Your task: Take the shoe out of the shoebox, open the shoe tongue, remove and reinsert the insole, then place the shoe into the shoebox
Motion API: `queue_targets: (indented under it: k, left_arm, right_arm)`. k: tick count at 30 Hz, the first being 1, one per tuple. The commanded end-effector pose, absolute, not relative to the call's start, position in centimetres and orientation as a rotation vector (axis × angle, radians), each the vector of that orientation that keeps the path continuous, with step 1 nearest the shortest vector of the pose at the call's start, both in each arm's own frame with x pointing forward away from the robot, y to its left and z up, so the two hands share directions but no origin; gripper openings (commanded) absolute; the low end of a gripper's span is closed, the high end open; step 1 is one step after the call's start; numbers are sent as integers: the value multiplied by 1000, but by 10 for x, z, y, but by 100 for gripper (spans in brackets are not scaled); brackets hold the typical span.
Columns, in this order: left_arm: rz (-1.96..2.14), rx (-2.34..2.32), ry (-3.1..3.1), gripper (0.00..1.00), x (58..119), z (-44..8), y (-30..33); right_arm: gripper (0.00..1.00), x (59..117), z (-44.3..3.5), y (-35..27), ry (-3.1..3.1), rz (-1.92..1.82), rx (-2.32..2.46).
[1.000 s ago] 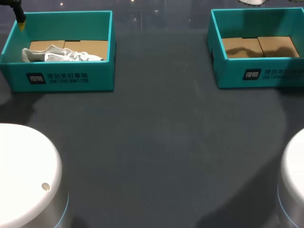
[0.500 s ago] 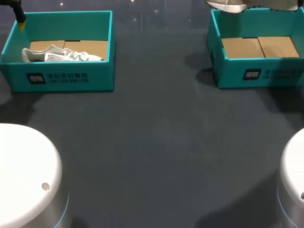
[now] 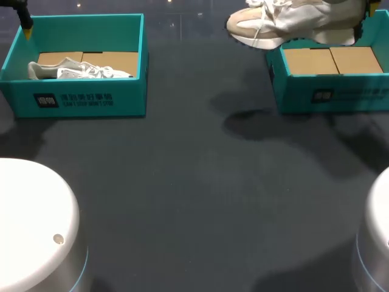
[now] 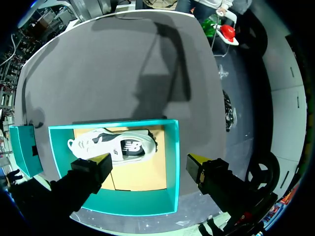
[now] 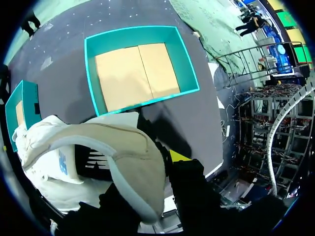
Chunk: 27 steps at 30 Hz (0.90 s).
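A beige shoe (image 3: 292,21) hangs in the air over the far left corner of the right teal shoebox (image 3: 328,94), toe pointing left. My right gripper (image 3: 366,12) is shut on its heel collar; in the right wrist view the collar (image 5: 123,147) sits between the fingers of the gripper (image 5: 152,164), with one yellow tip (image 5: 179,156) showing. Below lies the right shoebox (image 5: 93,73), holding only cardboard. My left gripper (image 3: 27,25) hovers open above the left shoebox (image 3: 91,97); between the tips of the gripper (image 4: 150,162) I see a white shoe (image 4: 113,145) lying inside.
The two teal boxes stand at the far left and far right of the dark table (image 3: 194,194). The white shoe (image 3: 79,70) lies on its side on cardboard in the left box. The arms' white bases (image 3: 30,225) fill the near corners.
The right arm has carried the beige shoe from the far edge into view, leftward and toward the front over the right box. The left arm has kept still.
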<state>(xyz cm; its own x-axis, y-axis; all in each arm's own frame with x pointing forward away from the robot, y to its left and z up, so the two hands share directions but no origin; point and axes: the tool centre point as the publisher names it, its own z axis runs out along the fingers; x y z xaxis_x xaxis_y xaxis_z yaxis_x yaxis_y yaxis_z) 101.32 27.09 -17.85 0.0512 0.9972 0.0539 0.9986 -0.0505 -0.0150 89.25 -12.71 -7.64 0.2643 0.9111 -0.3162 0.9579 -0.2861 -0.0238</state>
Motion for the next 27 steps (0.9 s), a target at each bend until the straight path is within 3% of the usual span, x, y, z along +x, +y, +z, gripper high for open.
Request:
queue_targets:
  k: [1, 27]
  left_arm:
    - [-46, -2243, -2130, 100, 1013, -178, 271]
    - [-46, -2243, -2130, 100, 1013, -178, 271]
  right_arm:
    - [0, 853, -81, -108, 1682, -121, 2153]
    - [0, 784, -131, -51, 1723, -171, 2182]
